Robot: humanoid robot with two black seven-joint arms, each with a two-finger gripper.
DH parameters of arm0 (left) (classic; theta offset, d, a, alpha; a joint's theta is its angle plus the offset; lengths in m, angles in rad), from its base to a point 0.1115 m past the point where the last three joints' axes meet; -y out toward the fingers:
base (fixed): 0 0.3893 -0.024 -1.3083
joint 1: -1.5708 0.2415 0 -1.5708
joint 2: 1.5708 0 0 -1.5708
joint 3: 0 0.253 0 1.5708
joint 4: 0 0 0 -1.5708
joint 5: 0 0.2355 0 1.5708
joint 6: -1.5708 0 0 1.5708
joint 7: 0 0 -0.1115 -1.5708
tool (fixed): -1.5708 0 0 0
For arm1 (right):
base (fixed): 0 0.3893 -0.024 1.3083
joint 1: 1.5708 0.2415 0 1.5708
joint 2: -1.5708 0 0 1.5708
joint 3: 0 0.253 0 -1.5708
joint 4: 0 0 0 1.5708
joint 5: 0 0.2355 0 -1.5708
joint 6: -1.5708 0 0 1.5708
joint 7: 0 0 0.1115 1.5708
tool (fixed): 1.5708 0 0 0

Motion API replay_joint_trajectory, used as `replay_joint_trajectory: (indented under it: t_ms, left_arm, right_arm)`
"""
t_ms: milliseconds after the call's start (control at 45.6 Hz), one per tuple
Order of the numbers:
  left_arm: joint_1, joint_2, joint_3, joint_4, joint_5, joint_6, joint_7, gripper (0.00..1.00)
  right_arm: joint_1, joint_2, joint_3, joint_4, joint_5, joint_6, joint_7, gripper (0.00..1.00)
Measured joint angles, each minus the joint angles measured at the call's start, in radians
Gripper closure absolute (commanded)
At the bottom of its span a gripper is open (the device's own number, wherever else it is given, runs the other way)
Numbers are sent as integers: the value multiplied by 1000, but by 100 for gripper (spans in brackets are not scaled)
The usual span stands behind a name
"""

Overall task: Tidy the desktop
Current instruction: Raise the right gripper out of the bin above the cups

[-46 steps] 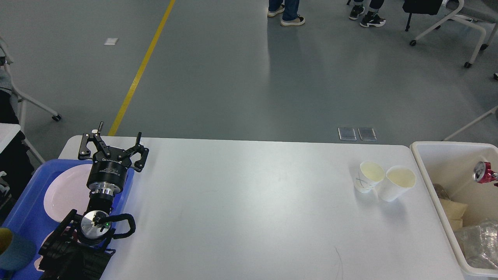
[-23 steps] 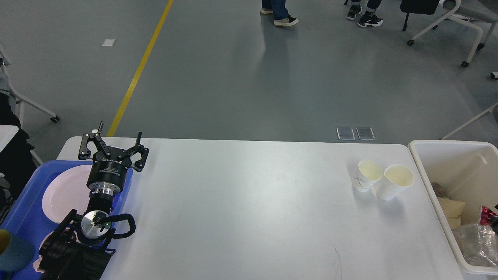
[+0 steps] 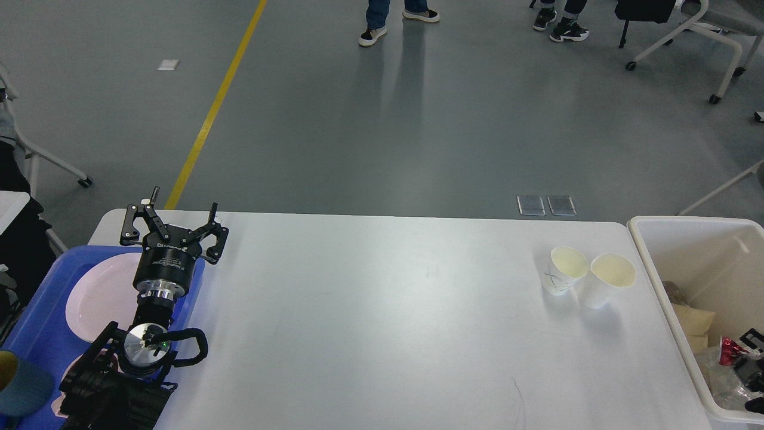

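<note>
Fingers of our left gripper (image 3: 179,224) spread wide, empty, above the blue tray (image 3: 36,322); the desk (image 3: 382,322) stretches rightward, smooth and rigid. Two light, crushable paper cups (image 3: 588,276) want a gentle mid-wall pinch. Our right gripper (image 3: 746,358) sits in the bin (image 3: 656,239); we cannot tell its fingers' state.

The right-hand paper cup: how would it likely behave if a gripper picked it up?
The right-hand paper cup looks thin-walled and empty, so probably light and easily crushed. It leans against the other cup on the desktop, so lifting it may nudge or tip that one.
</note>
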Motion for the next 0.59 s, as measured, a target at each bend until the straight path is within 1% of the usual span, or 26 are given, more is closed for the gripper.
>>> replay_joint_trajectory:
  t_ms: [263, 307, 329, 373, 394, 416, 438, 592]
  left_arm:
    - [0, 0, 0, 0, 0, 0, 0, 4]
    - [0, 0, 0, 0, 0, 0, 0, 4]
    - [0, 0, 0, 0, 0, 0, 0, 4]
    - [0, 0, 0, 0, 0, 0, 0, 4]
    - [0, 0, 0, 0, 0, 0, 0, 4]
    - [0, 0, 0, 0, 0, 0, 0, 4]
    - [0, 0, 0, 0, 0, 0, 0, 4]
    - [0, 0, 0, 0, 0, 0, 0, 4]
  right_arm:
    - [-15, 23, -10, 1, -2, 4, -2, 99]
    - [-15, 24, -11, 1, -3, 4, -2, 82]
    - [-15, 24, -11, 1, -3, 4, -2, 69]
    - [-15, 24, -11, 1, -3, 3, -2, 32]
    - [-15, 24, -11, 1, -3, 2, -2, 16]
    - [-15, 24, -11, 1, -3, 0, -2, 5]
    - [-15, 24, -10, 1, -3, -2, -2, 0]
    - [-14, 22, -7, 0, -3, -71, -1, 0]
